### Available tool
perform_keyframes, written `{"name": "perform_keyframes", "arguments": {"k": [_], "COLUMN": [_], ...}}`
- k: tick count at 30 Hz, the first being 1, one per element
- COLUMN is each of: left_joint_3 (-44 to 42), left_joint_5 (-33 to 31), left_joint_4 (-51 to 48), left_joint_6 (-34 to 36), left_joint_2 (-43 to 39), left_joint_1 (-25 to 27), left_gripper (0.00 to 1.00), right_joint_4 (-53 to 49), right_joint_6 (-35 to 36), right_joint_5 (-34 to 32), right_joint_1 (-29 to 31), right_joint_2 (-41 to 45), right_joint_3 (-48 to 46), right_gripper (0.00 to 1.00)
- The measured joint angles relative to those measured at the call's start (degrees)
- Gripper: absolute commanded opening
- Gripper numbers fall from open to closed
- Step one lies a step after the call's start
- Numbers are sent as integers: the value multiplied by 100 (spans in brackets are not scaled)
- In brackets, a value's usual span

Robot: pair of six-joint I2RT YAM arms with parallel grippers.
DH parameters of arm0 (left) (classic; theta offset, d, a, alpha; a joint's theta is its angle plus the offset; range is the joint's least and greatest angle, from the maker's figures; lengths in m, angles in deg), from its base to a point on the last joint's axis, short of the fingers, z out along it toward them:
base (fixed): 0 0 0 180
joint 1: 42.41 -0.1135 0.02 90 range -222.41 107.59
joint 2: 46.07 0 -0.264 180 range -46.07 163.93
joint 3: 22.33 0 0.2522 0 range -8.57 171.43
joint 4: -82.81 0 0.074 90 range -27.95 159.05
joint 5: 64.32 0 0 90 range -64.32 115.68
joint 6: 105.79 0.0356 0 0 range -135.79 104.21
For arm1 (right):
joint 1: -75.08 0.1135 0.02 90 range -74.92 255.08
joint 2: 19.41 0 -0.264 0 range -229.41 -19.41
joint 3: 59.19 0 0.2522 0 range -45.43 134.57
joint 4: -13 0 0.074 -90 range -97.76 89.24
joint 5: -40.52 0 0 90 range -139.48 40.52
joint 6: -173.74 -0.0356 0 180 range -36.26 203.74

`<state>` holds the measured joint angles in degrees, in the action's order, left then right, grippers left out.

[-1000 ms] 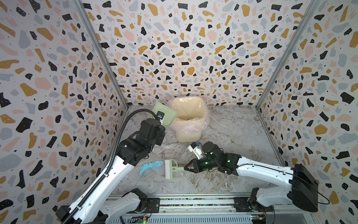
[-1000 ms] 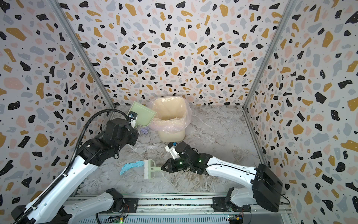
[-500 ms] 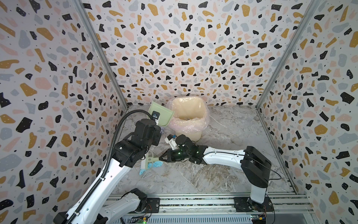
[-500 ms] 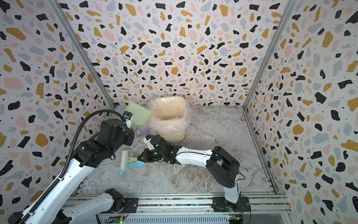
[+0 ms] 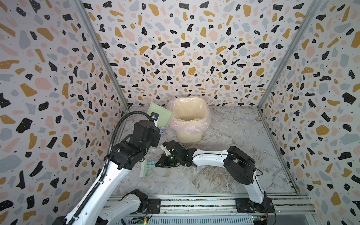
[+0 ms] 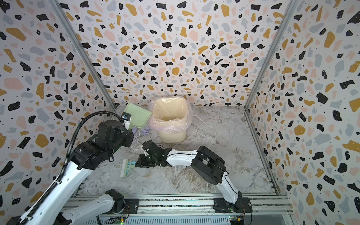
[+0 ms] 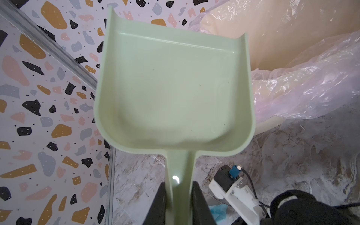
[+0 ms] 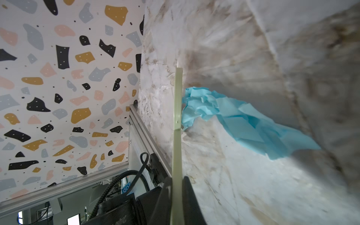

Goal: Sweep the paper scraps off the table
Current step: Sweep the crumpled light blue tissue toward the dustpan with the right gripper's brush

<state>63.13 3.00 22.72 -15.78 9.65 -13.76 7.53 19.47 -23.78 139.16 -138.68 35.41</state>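
Lavender scraps [image 6: 143, 132] top-view only; L end effector [image 7: 178, 187] holds dustpan [image 7: 171, 87], R end effector [image 8: 176, 181] brush [image 8: 178, 97].

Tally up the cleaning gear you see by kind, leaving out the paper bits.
Dustpan: 1
Brush: 1
Bin: 1
Total: 3

The brush [image 5: 147, 171] is being lowered leftward toward the table [image 5: 214, 175] by the right gripper [image 8: 176, 178], over the light blue scrap [image 8: 233, 116].
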Motion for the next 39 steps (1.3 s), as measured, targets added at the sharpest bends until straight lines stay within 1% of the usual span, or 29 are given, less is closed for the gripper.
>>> {"name": "perform_keyframes", "arguments": {"k": [4, 8, 11, 14, 18, 22, 26, 28, 34, 39], "left_joint_3": [0, 0, 0, 0, 0, 0, 0, 0, 0, 0], "left_joint_5": [2, 61, 90, 103, 122, 146, 199, 225, 260, 273], "left_joint_4": [-13, -15, -15, -17, -22, -24, -42, -48, -109, -179], "left_joint_6": [0, -2, -2, -2, -7, -24, -31, -42, -85, -90], "left_joint_2": [-13, -13, -11, -11, -11, -11, -11, -11, -13, -33], "left_joint_1": [-9, -11, -11, -15, -15, -33, -37, -37, -37, -37], "left_gripper": [0, 0, 0, 0, 0, 0, 0, 0, 0, 0], "right_joint_4": [-127, -313, -678, -1040, -1419, -1478, -1294, -1126, -1025, -1137], "right_joint_6": [-28, -28, 33, 90, 177, 286, 363, 374, 404, 522], "right_joint_5": [-26, -4, -26, -107, -197, -170, -133, -136, -227, -356], "right_joint_1": [-199, -518, -824, -1102, -1152, -1121, -1108, -1108, -1154, -1305], "right_joint_2": [601, 1561, 2262, 2852, 3276, 3215, 2846, 2625, 1980, 2170], "right_joint_3": [-739, -1613, -2144, -2511, -2531, -2142, -1655, -1569, -1587, -1921], "right_gripper": [0, 0, 0, 0, 0, 0, 0, 0, 0, 0]}}
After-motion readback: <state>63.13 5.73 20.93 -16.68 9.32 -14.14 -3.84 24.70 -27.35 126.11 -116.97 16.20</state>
